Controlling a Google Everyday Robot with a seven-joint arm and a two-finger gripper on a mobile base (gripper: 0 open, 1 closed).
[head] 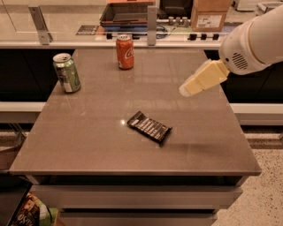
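My gripper point(186, 89) comes in from the upper right on a white arm point(254, 39) and hangs above the right half of the brown table point(88, 145), pointing down and to the left. It holds nothing that I can see. Nearest to it is a black snack bar point(149, 126), lying flat near the table's middle, below and to the left of the gripper. A red soda can point(125, 51) stands upright at the back of the table. A green can point(66, 73) stands upright at the back left.
Behind the table runs a counter with a dark tray point(128, 13), a cardboard box point(210, 13) and two metal posts point(152, 24). A colourful packet point(26, 212) lies on the floor at the lower left. Speckled floor point(265, 198) is at the right.
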